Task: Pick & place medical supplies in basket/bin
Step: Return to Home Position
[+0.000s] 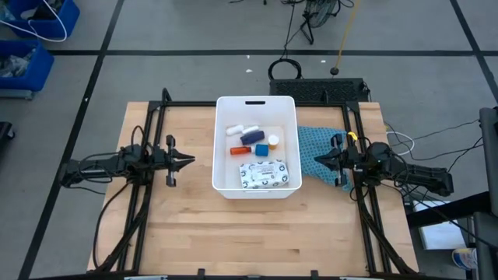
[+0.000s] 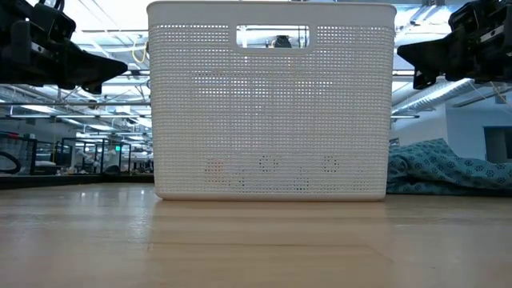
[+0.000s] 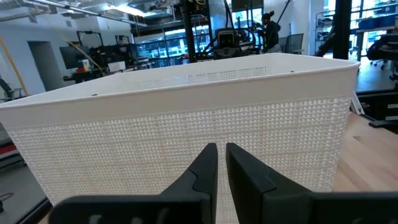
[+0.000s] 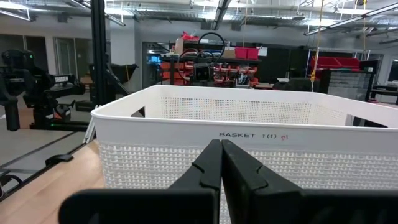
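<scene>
bin: big white bin [image 1: 219, 144] sits in the middle of the wooden table [image 1: 233, 233], right between the two arms. Its handle slot [image 1: 255, 102] is cut in the far rim, and the walls are a fine perforated weave.

writing: the only text I can read is a label [image 4: 245, 135] on the bin's rim in the right wrist view. It's black print saying "BASKET 1(1)" with a tiny red mark after it. Anything printed on the supplies themselves is too small to make out.

supplies: all of them are down inside the bin.
- The patterned packet [image 1: 268, 173] lies flat at the end away from the slot.
- Past it, the red-orange bottle [image 1: 240, 151] lies on its side with the small blue cube [image 1: 262, 150] just beside it.
- Then come a white-capped orange bottle [image 1: 273, 141] and the dark blue flat piece [image 1: 253, 138].
- The white tubes [image 1: 242, 129] are nearest the slot.

left gripper: the left gripper [image 1: 185, 162] hangs off the bin's left wall, not touching it, tips aimed at the weave. Its jaws are all but closed, just a thin slit, and they hold nothing.

right gripper: the right gripper [image 1: 319, 159] is off the bin's right wall, over the teal cloth, also aimed at the bin. Its jaws are pressed together and empty.

teal cloth: the teal cloth [image 1: 315, 144] is bunched up on the table just beside the bin's right wall.

background: blue crates [image 1: 31, 39] sit on the floor past the table's far left corner.
</scene>
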`<state>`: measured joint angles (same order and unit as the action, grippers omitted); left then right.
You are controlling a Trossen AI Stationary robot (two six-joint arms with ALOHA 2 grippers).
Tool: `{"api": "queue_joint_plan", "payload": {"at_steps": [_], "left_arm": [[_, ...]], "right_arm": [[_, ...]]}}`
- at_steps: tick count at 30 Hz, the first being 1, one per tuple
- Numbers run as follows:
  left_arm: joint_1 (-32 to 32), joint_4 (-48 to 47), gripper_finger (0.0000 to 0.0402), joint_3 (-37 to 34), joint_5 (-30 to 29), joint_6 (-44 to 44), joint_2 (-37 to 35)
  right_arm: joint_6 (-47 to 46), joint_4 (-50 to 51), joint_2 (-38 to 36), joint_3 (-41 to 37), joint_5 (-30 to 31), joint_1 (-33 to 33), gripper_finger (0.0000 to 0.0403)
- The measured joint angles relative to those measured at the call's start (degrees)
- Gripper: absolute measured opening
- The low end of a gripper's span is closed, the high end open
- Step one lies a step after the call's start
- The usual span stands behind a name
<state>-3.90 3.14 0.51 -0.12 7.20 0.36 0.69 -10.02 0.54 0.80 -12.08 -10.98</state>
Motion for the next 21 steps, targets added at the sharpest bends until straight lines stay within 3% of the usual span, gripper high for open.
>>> {"api": "queue_joint_plan", "payload": {"at_steps": [21], "left_arm": [[0.0,0.04,0.0047,0.04,0.03,0.0,0.0]], "right_arm": [[0.0,0.0,0.0,0.0,0.0,-0.02,0.0]]}}
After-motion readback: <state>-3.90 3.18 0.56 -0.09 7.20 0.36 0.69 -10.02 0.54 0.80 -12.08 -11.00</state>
